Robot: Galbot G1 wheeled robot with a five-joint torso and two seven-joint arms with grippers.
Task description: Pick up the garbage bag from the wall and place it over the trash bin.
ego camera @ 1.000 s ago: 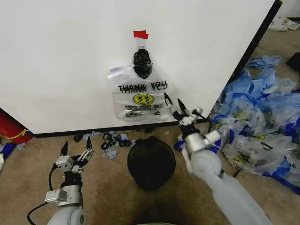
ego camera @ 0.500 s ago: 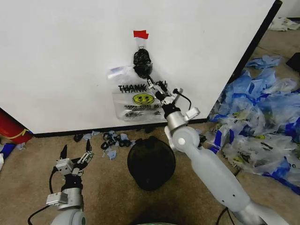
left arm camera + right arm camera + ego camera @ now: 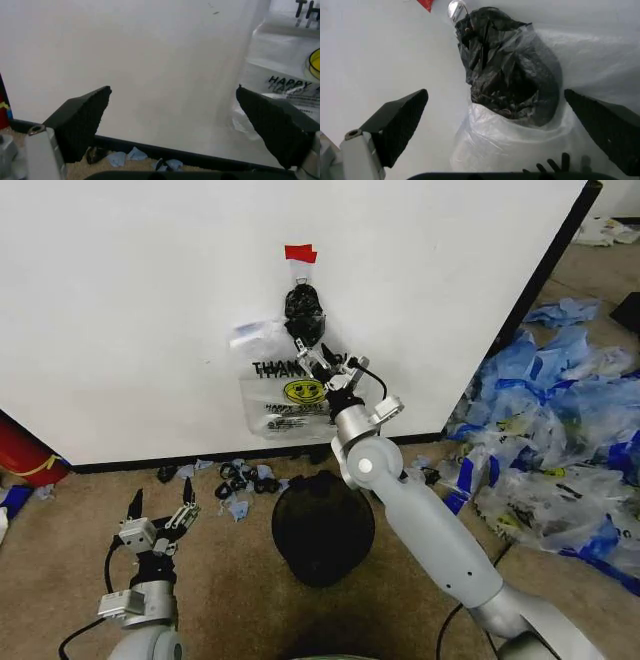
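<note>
Around us the carpet is littered: a heap of blue-and-clear bags [image 3: 560,430] to the right, scraps [image 3: 240,477] at the foot of the wall [image 3: 120,310]. A black bundle [image 3: 303,315] hangs under red tape [image 3: 299,253], overlapping the garbage bag [image 3: 290,395] on the wall. Our right gripper [image 3: 318,360] is spread wide at the bag's top, grasping nothing; its arm hides part of the print. Our left gripper [image 3: 160,505] waits low, fingers apart, empty. The trash bin [image 3: 322,525] stands below the bag.
</note>
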